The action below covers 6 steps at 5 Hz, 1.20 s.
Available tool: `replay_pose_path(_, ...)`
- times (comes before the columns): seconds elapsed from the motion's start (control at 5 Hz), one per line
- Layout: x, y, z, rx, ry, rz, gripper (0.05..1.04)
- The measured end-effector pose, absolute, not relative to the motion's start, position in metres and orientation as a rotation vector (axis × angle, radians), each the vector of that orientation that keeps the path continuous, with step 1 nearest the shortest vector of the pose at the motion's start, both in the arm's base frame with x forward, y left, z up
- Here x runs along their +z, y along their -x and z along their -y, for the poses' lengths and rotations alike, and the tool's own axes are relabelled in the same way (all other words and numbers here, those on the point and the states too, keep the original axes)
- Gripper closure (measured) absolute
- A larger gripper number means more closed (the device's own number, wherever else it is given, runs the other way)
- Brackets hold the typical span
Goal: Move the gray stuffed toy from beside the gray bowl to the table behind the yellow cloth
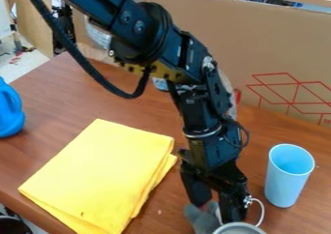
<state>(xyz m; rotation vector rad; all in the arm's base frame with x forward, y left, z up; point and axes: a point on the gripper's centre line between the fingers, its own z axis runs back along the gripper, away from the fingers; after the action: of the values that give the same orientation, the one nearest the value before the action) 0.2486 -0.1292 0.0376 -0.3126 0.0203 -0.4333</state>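
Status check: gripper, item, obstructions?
Gripper low, right at grey item; grip unclear. Round grey container crowding it. Light blue cup upright nearby, folded yellow cloth on the opposite side.

The black, jointed robot arm (pixel 153 32) slanted down from the upper left. Its black two-finger pincer (pixel 218 212) pointed downward, fingers (pixel 196 189) standing apart.

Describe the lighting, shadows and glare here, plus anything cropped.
Camera view: light fairly even across the cloth, shading along its folded right edge; small pale highlights on the black arm; the blue cup darker inside than outside; the blue jug cropped at the left edge, the grey rim at the bottom.
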Motion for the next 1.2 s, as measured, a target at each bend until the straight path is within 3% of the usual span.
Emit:
replay_pose_path(0.2, 0.033, -0.249, 0.127, -0.43, 0.303, -0.02, 0.127)
replay_pose_path(0.4, 0.028, -0.25, 0.124, -0.421, 0.301, -0.032, 0.317)
replay_pose_path(0.6, 0.027, -0.249, 0.12, -0.412, 0.292, -0.03, 0.444)
replay_pose_path(0.8, 0.029, -0.25, 0.11, -0.381, 0.28, -0.009, 0.516)
replay_pose_path(1.2, 0.052, -0.249, 0.086, -0.415, 0.188, 0.025, 0.62)
